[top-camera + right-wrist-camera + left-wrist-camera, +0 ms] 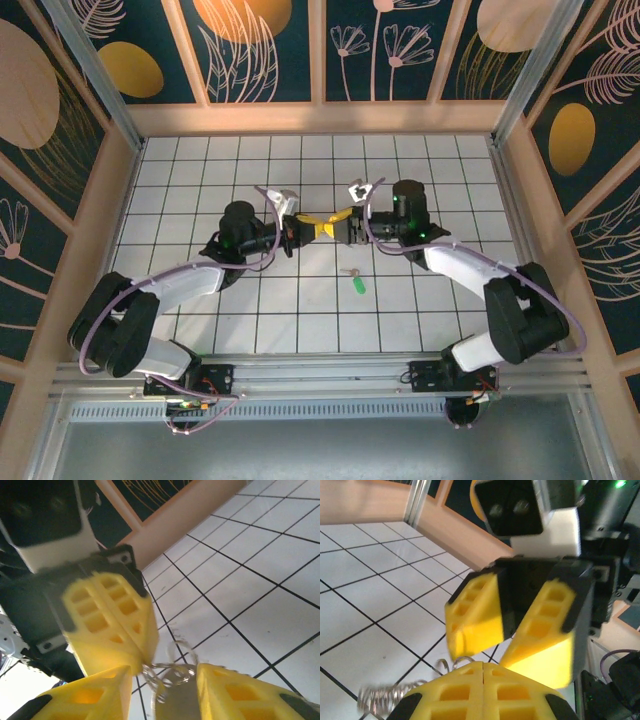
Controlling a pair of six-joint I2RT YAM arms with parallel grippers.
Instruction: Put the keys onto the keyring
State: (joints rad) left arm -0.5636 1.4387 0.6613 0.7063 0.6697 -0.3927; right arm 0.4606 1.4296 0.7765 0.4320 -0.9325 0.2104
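My left gripper (320, 226) and right gripper (338, 223) meet tip to tip above the middle of the tiled floor. The left gripper (483, 666) is shut, and the thin silvery wire loops of the keyring (172, 672) stick out from its tip (142, 655). More of the keyring's coils (382, 697) show beside its yellow fingers. The right gripper (160, 695) is open, one finger (235, 692) on each side of the loops. A blurred grey flat shape (175, 702) hangs below the loops. A key (357, 284) with a green head lies on the floor in front of the grippers.
Wooden walls (320, 118) ring the white tiled floor (200, 170) at the back and on both sides. The arms' bases sit on the rail (320, 375) at the near edge. The back wall's wooden foot (165, 535) runs well behind the grippers.
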